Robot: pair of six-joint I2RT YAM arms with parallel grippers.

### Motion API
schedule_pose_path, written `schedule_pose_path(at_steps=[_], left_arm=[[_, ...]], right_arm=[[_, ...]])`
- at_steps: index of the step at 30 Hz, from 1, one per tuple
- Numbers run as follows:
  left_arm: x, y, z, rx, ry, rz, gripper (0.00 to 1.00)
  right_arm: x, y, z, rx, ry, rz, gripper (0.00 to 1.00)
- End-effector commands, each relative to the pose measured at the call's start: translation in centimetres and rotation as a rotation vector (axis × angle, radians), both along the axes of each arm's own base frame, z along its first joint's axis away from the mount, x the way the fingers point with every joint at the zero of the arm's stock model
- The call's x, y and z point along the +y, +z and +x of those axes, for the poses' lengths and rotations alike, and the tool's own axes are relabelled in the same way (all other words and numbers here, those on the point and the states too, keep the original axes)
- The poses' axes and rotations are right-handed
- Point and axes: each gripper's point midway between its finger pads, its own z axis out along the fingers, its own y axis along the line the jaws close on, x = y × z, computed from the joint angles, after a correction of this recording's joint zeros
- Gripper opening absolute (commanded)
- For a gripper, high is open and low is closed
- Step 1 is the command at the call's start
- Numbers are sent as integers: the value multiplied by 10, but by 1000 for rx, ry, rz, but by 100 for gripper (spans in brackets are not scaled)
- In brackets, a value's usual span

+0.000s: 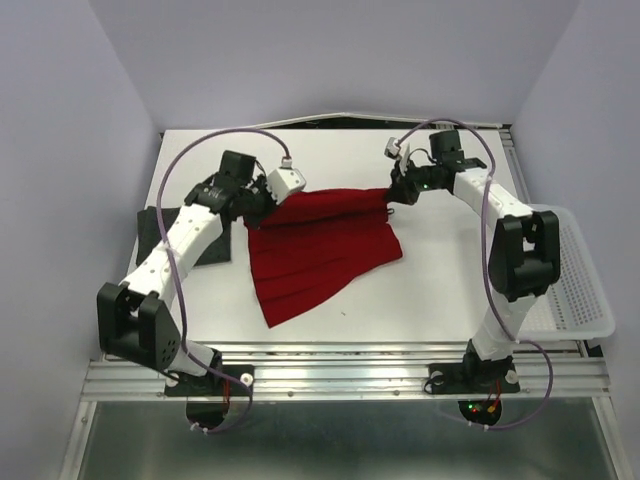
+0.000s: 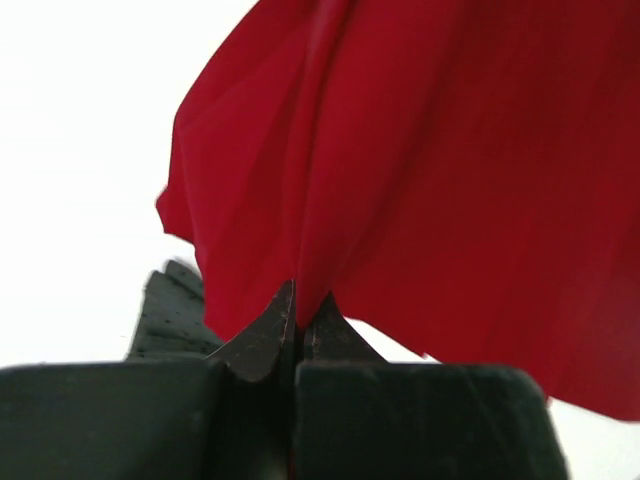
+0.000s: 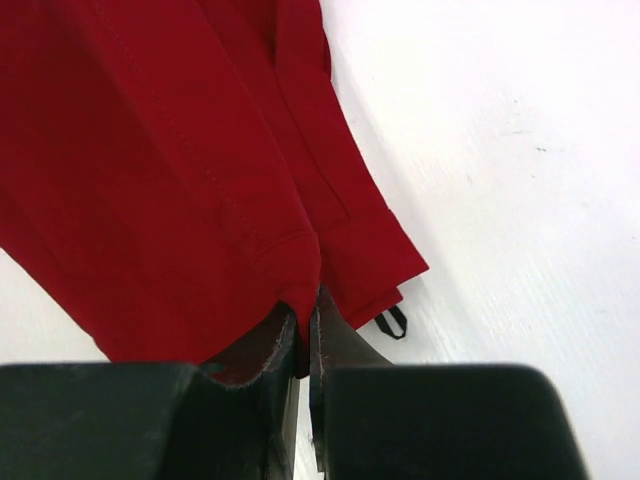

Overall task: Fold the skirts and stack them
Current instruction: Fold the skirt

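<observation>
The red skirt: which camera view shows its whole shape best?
The top external view: the whole red skirt is visible there. The left wrist view shows only pinched folds, the right wrist view only one stitched corner.

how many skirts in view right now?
2. Red skirt mid-table, pinched at its far corners by the left gripper and right gripper. Dark grey skirt at the left edge of the table, partly hidden under the left arm.
</observation>
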Motion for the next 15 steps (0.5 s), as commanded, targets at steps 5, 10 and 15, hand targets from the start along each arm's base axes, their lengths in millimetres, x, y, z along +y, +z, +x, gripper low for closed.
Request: schedule_pose_path(at_steps=[5, 10, 15], left_arm=[[-16, -70, -83, 131, -93, 93, 0], [-4, -112, -106, 177, -133, 178, 0], [2, -131, -122, 224, -168, 203, 20]], right_arm=[[-33, -29, -30, -143, 70, -138, 1], [-33, -55, -66, -127, 143, -166, 1], [-28, -62, -98, -153, 204, -185, 15]])
